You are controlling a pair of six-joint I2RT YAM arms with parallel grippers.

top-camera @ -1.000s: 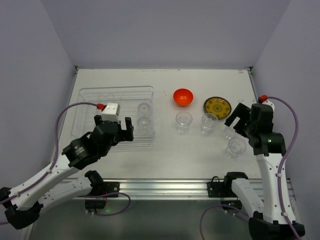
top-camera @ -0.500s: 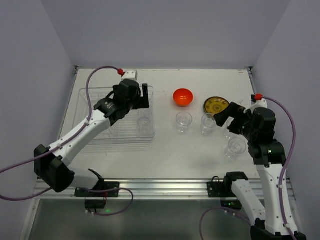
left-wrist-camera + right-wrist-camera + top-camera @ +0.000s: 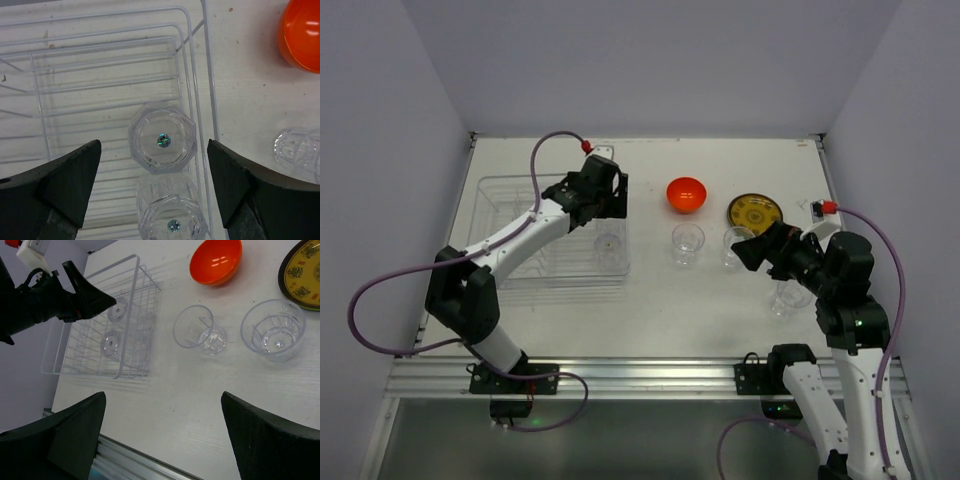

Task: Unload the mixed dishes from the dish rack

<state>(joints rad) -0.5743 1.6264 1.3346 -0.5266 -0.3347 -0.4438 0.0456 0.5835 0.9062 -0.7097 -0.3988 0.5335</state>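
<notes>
The clear dish rack (image 3: 510,215) lies at the left. Two upturned clear glasses stand in its right end, one behind the other (image 3: 163,137) (image 3: 171,216). My left gripper (image 3: 611,196) hovers open above them, a jaw on each side (image 3: 152,170). My right gripper (image 3: 750,250) is open and empty above the table (image 3: 162,405). The orange bowl (image 3: 687,194) and the yellow patterned plate (image 3: 754,211) sit on the table. Three glasses show on the table: (image 3: 687,243), (image 3: 734,240), (image 3: 790,295). No black plate shows.
The rack's raised right wall (image 3: 207,95) runs just right of the two glasses. The bowl (image 3: 302,35) lies past that wall. The table's metal front rail (image 3: 650,375) runs along the near edge. Grey walls close in the back and sides.
My left arm has swung from the rack's front to its far right end, over the glasses. My right gripper has tipped forward and moved left over the table glasses.
</notes>
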